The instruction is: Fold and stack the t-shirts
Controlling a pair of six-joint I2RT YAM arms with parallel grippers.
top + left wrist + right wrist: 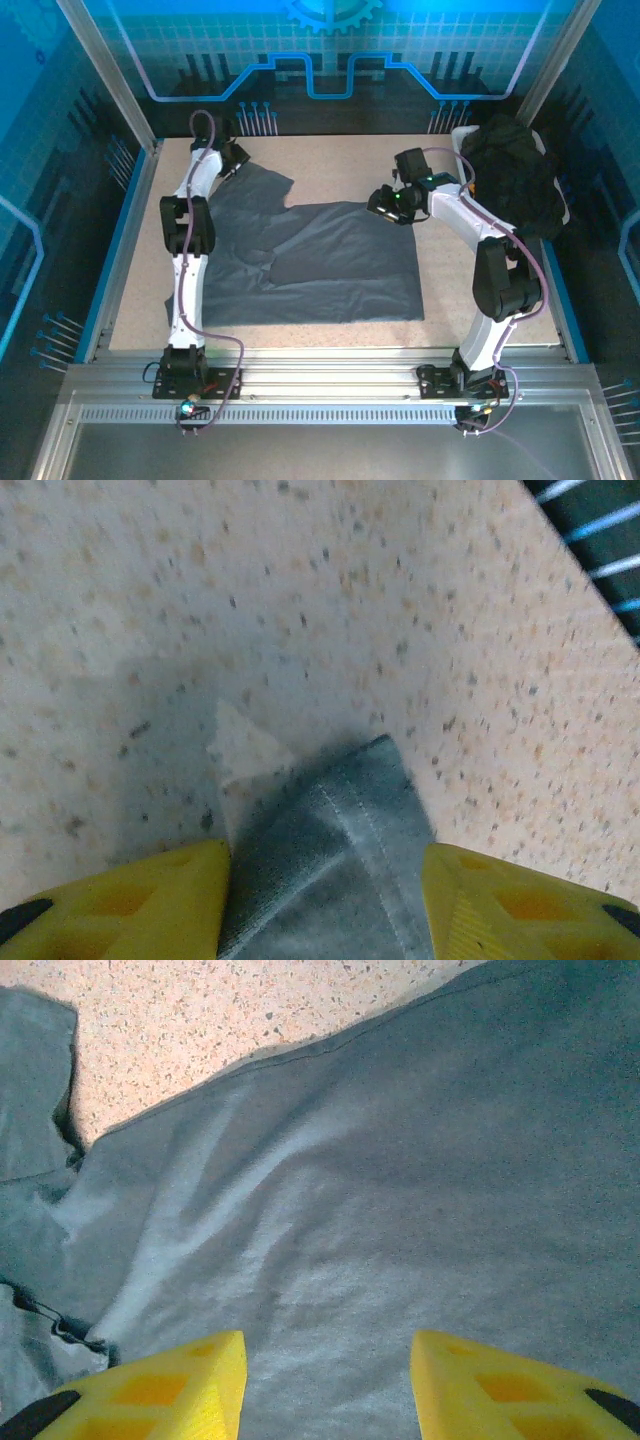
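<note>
A slate blue-grey t-shirt (320, 260) lies spread flat on the speckled table (340, 165), with one sleeve reaching toward the back left. My left gripper (234, 160) is at that sleeve's far tip. In the left wrist view its yellow fingers (150, 900) stand apart on either side of a hemmed cloth corner (370, 790) that rests on the table; the left gripper (322, 880) is open. My right gripper (383, 205) hovers over the shirt's back right edge. It is open (328, 1360), with smooth cloth (380, 1180) below it. A heap of black t-shirts (515, 180) sits at the back right.
Aluminium frame posts and a raised rail border the table on the left, right and near sides (140, 170). Bare tabletop lies behind the shirt (340, 165) and along the near edge (300, 335). In the left wrist view the table edge (600, 540) shows at the top right.
</note>
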